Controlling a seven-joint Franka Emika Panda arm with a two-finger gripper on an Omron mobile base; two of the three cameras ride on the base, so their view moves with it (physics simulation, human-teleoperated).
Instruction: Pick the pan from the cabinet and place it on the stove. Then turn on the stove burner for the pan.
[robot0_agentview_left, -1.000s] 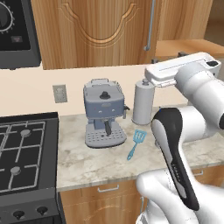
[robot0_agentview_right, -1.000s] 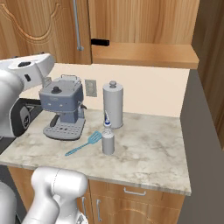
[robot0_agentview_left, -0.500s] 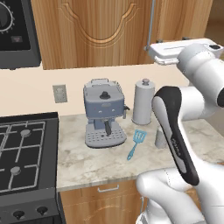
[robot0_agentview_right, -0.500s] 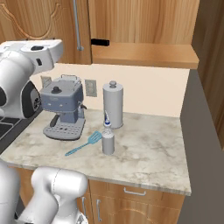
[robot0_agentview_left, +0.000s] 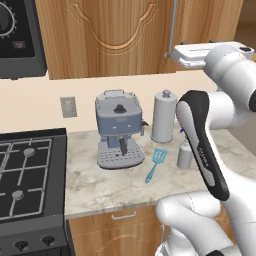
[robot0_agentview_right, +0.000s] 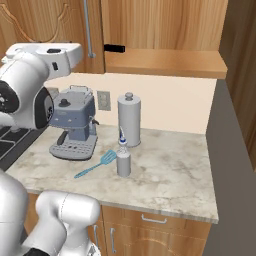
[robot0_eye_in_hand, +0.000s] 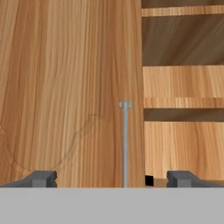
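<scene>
The cabinet (robot0_agentview_left: 115, 35) hangs above the counter, its carved arched door closed in the left base view. Its long silver bar handle (robot0_eye_in_hand: 125, 144) runs straight up my hand view, cut off at the bottom edge. Right of that door the cabinet looks open: I see darker shelves stacked one above another, and a small black end (robot0_eye_in_hand: 149, 180) pokes out just past the door edge, too little of it showing to say what it is. In the right base view a black bar (robot0_agentview_right: 114, 48) lies level at the foot of the cabinet, pointing sideways, the rest of it hidden behind the door.

My gripper (robot0_eye_in_hand: 111, 178) faces the door with its fingers spread as wide as they go, one on each side of the handle, holding nothing.

The stove (robot0_agentview_left: 25, 175) sits at the far left, cropped by the frame. On the marble counter (robot0_agentview_right: 170, 170) stand a coffee machine (robot0_agentview_left: 119, 127), a grey canister (robot0_agentview_left: 164, 116), a small bottle (robot0_agentview_right: 123, 159) and a blue spatula (robot0_agentview_left: 155, 163).
</scene>
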